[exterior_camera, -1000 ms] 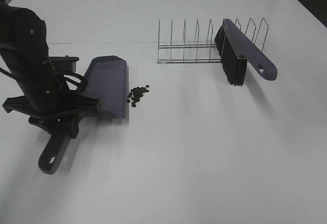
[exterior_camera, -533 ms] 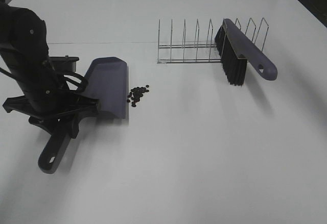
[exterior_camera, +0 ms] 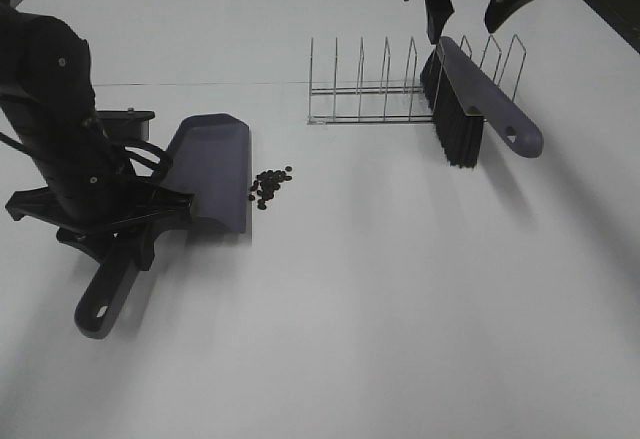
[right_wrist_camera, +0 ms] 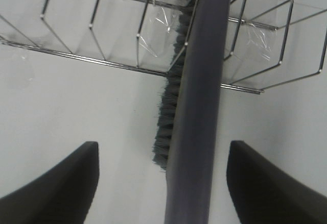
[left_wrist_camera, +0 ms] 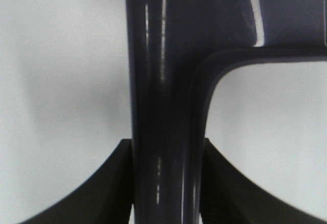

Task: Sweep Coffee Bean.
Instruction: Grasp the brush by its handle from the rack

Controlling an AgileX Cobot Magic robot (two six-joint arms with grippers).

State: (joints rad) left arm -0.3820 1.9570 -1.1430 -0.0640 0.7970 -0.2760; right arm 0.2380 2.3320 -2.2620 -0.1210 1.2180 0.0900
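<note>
The white table (exterior_camera: 400, 309) bore no readable writing. My left gripper (exterior_camera: 125, 231) was clamped on the dustpan (exterior_camera: 210, 164) handle, its lip just beside the coffee bean (exterior_camera: 268, 186) pile. My right gripper (exterior_camera: 465, 14) hung spread above the brush (exterior_camera: 480, 99) leaning in the wire rack (exterior_camera: 370, 94). Fetching it seemed the step: descend, then close.

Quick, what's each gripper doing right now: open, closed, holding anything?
Left gripper: closed on the dustpan by its handle.
Right gripper: open and empty, poised over the brush.
</note>
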